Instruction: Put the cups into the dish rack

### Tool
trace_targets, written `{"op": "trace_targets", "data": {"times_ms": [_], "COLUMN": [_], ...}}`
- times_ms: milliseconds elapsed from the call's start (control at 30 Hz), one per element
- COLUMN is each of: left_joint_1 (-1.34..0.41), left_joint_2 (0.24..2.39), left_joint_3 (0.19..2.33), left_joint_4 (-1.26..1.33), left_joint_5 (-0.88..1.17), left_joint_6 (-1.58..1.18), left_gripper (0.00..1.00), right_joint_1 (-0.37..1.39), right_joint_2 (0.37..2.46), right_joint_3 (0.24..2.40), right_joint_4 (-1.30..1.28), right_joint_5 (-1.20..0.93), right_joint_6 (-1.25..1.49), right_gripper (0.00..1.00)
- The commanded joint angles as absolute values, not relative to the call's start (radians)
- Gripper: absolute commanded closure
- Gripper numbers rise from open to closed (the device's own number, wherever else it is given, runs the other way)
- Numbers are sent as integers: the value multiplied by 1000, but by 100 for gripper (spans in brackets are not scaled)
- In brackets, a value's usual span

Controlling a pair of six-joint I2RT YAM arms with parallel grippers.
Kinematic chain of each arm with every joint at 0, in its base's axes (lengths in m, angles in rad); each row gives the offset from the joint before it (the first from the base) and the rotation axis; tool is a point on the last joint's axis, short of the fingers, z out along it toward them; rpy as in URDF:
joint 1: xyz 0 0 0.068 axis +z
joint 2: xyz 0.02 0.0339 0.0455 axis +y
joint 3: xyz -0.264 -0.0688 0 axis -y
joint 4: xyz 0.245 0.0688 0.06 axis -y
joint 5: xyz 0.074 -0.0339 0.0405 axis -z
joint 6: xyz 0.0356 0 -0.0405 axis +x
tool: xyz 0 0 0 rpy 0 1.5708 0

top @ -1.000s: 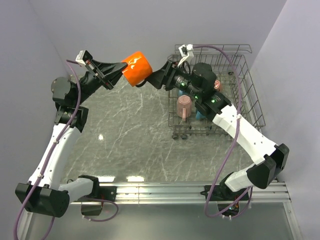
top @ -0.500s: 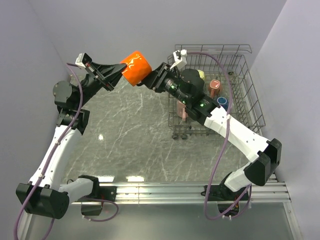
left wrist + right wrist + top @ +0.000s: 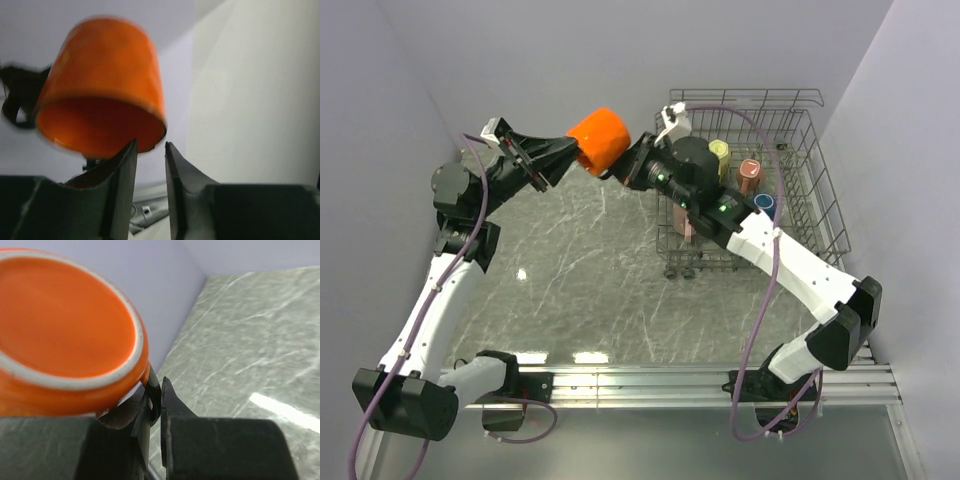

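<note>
Grey marble table [image 3: 580, 270] under lavender walls; the orange mug [image 3: 600, 140] hangs in the air over the far edge, left of the rack [image 3: 810, 180] in the far right corner (four mugs show inside it); the left gripper [image 3: 150, 145] pinches the mug's rim, jaws narrow; the right gripper [image 3: 156, 390] sits just under the mug's base, jaws almost together; whether they pinch anything I cannot tell.

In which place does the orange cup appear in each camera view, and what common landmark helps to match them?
Top external: orange cup, upper centre.
Left wrist: cup upper left, mouth facing camera.
Right wrist: cup upper left, base facing camera.
Shared landmark: lilac wall behind it.
</note>
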State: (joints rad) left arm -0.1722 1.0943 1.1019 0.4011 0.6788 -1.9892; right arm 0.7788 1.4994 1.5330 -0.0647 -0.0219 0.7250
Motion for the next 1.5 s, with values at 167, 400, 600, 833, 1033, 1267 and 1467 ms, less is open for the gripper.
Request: {"op": "trace_targets", "data": {"times_ms": [167,400,600,833,1033,1267,1467], "left_joint_1": [-149,-124,-94,-92,-92,-89,-83], "left_joint_2": [1156,1189,1204,1247,1212,1160,1123], "left_joint_3": [1310,1367,1402,1485,1398,1261,1230], "left_joint_4": [-108,-442,-678,-922,-953,-950,-995], "left_joint_5": [997,988,902,678,580,561,522], "left_joint_6": [-1946,-1579,-1300,-1034,-970,-965,-945], "left_gripper": [47,41,41,46,47,50,51], "right_joint_1": [540,415,247,55,-30,-90,-112], "right_joint_2": [1451,1453,1439,1509,1686,1822,1914], "right_joint_3": [1759,1851,1829,1816,1951,2017,2023], "right_joint_4": [-159,-305,-400,-458,-555,-591,-586], "right_joint_5": [158,273,345,425,511,624,701], "right_joint_6": [792,651,542,453,417,408,362], "right_gripper": [100,100,100,100,100,100,100]}}
